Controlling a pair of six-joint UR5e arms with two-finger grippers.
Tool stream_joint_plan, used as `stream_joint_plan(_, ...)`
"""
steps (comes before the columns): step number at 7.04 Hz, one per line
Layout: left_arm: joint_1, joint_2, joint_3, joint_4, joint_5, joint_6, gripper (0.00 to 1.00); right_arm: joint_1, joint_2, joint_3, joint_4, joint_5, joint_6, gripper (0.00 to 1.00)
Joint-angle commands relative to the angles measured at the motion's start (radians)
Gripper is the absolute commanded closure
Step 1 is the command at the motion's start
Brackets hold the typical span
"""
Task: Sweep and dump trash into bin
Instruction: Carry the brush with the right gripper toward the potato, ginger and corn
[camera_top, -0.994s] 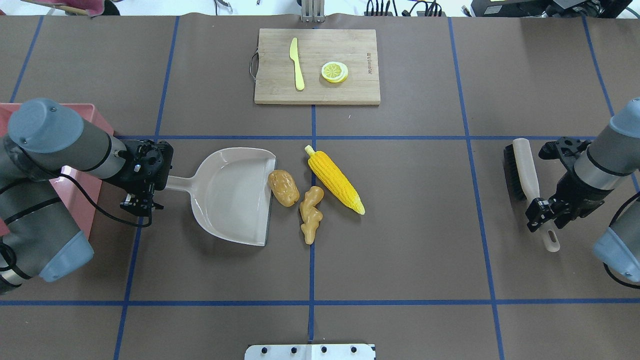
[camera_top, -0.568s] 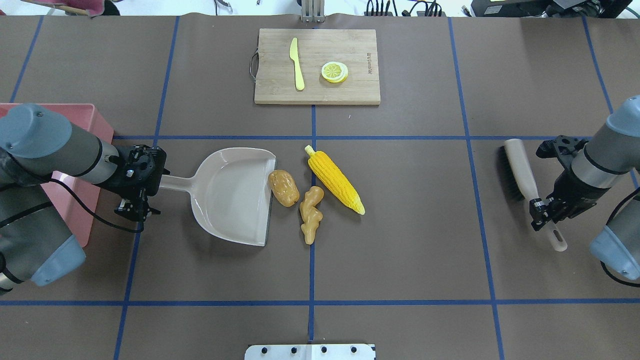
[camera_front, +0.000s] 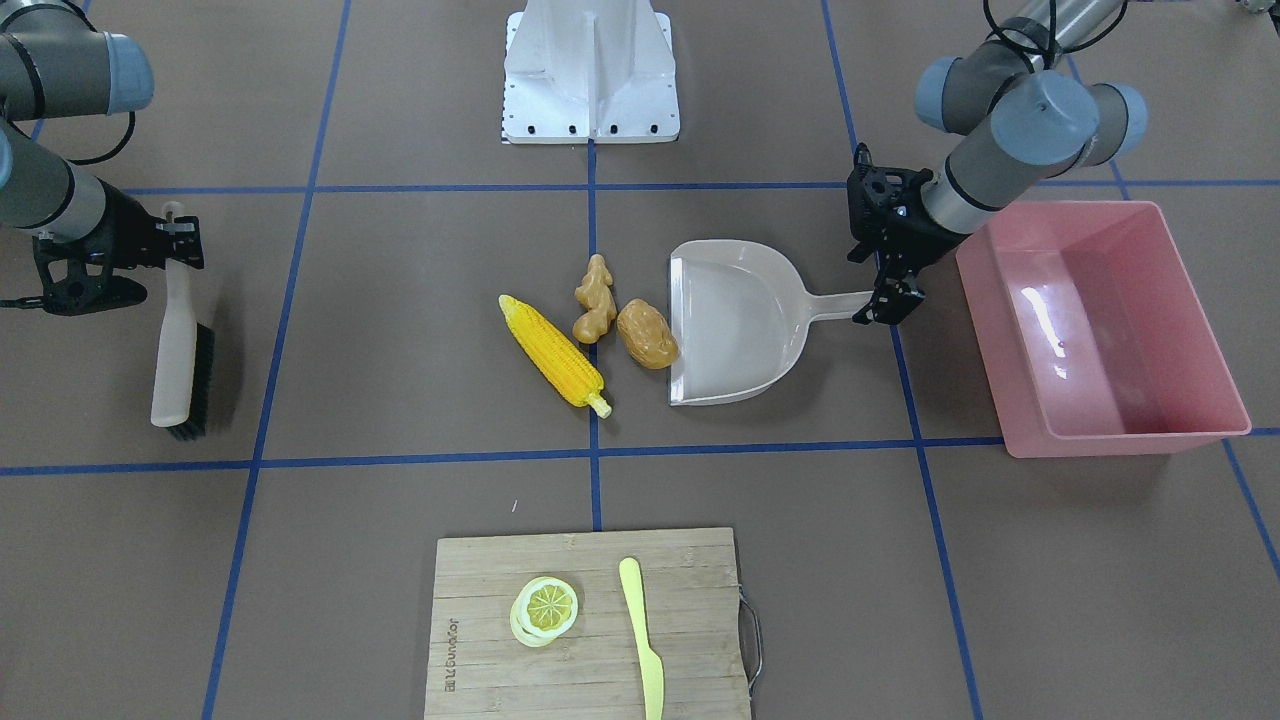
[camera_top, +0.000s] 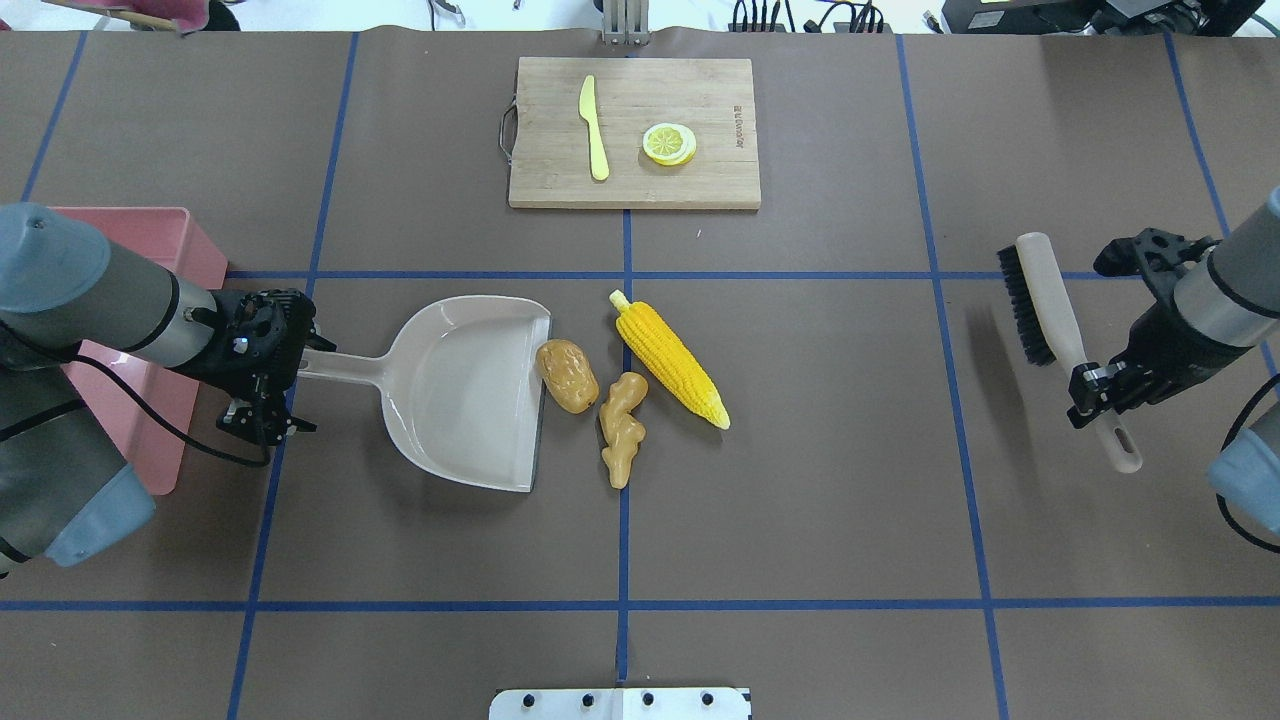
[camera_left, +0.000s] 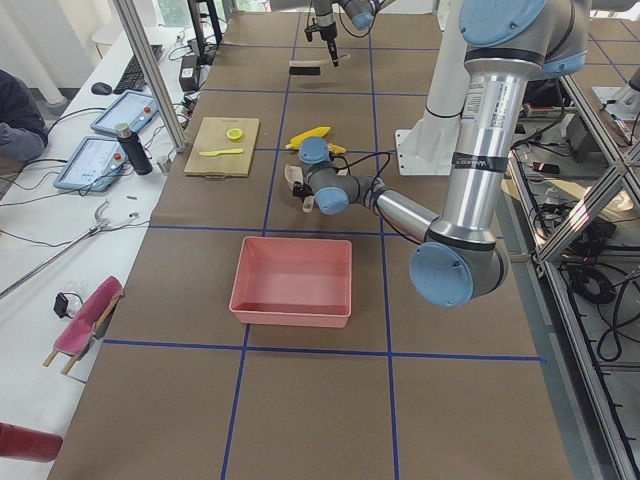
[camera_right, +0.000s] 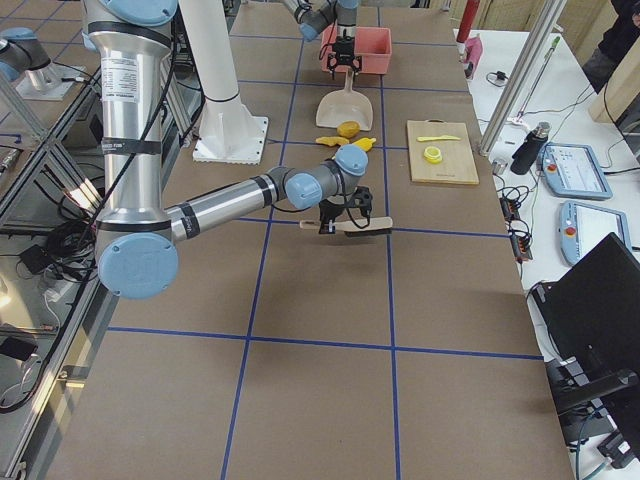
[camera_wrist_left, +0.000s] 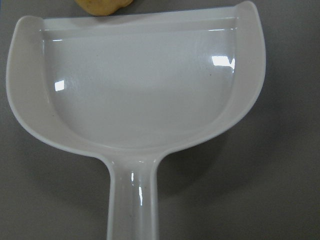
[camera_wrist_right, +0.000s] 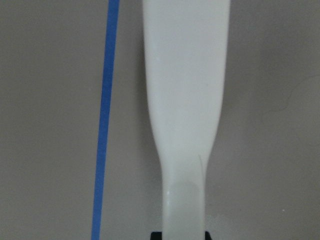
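Observation:
The yellow corn cob (camera_top: 670, 352), tan ginger root (camera_top: 622, 428) and brown potato (camera_top: 567, 375) lie on the table by the open edge of the beige dustpan (camera_top: 460, 390). The potato touches that edge. My left gripper (camera_top: 290, 365) is open over the end of the dustpan handle (camera_front: 840, 300). The pink bin (camera_front: 1090, 330) stands beside it and looks empty. My right gripper (camera_top: 1090, 395) is shut on the handle of a white brush (camera_top: 1040, 300) with black bristles. It holds the brush above the table at the far right, well away from the toy foods.
A wooden cutting board (camera_top: 700, 170) at the far middle carries a yellow-green knife (camera_top: 593, 128) and a lemon slice (camera_top: 669, 143). Blue tape lines cross the brown table. A white mount plate (camera_top: 620, 703) sits at the near edge.
My right gripper has lifted the brush and carried it toward the table's far side. My left wrist has drawn back leftward along the dustpan handle; the dustpan and toy foods have stayed put.

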Motion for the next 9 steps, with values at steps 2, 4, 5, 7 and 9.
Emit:
stream_joint_plan(2,-0.010,0.003,0.033,-0.057,-0.001,-0.012,0.04,0.022,0.003,0.124,-0.104,-0.077,-0.003,1.00)
stream_joint_plan(4,-0.012,0.002,0.040,-0.062,0.001,-0.011,0.04,-0.096,0.126,0.198,-0.353,-0.222,-0.018,1.00)
stream_joint_plan(5,-0.010,0.002,0.042,-0.062,0.002,-0.012,0.04,-0.131,0.224,0.194,-0.477,-0.234,-0.041,1.00)
stream_joint_plan(7,-0.010,-0.001,0.042,-0.060,0.004,-0.012,0.04,-0.241,0.329,0.183,-0.638,-0.350,-0.049,1.00)
stream_joint_plan(9,-0.010,0.003,0.042,-0.060,0.004,-0.012,0.04,-0.317,0.443,0.145,-0.771,-0.425,-0.038,1.00)
